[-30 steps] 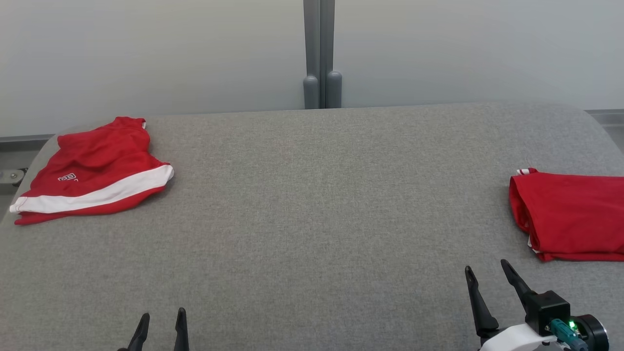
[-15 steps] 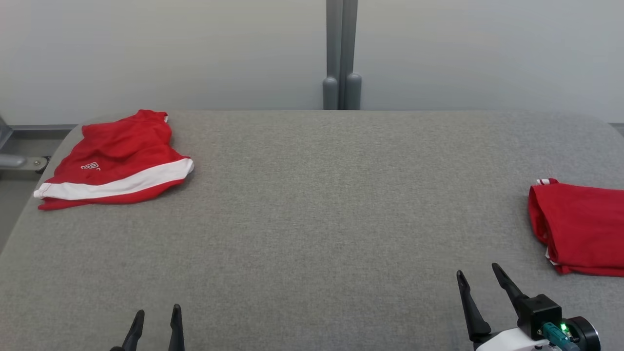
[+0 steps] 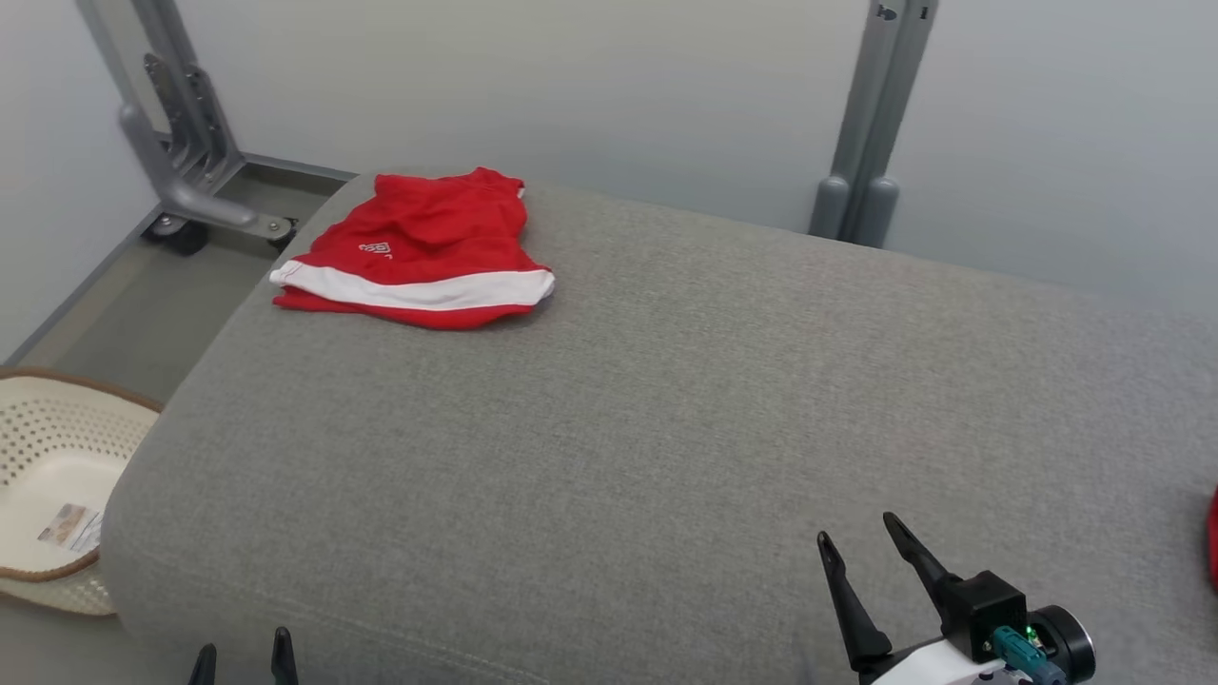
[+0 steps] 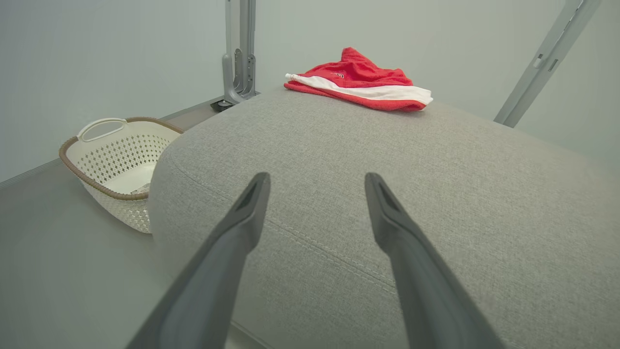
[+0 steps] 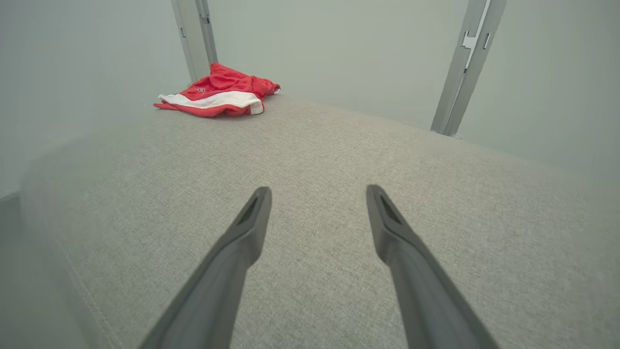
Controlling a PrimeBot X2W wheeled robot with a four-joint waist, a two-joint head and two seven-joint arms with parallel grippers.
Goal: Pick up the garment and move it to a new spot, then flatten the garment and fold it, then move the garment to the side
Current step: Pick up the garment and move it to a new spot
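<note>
The garment (image 3: 419, 252), red shorts with a white stripe, lies in the upper left of the head view, on the far left corner of the gray padded table (image 3: 666, 400). It sits bunched rather than flat. Its long axis, marked by the white stripe, runs roughly left to right across the picture, with the stripe along the edge nearest the robot.

Both end effectors are well apart from it, low in the frame. The left end effector (image 3: 242, 661) shows at the bottom left edge, at about the table's near edge, with its two fingers spread and nothing between them. The right end effector (image 3: 858, 533) is at the lower right over bare table, also spread wide and empty. In each wrist view the fingers stand parted with only gray fabric between them. The shorts appear far ahead in both: above and a little right of the left pair, and up and to the left of the right pair.

The coming reach therefore goes forward and leftward. The left arm looks the nearer one, since the shorts lie almost straight up the picture from it, while the right would have to cross the table on a diagonal.

A white perforated basket (image 3: 57, 433) stands on the floor at the left, below the table's end and clear of that path.
</note>
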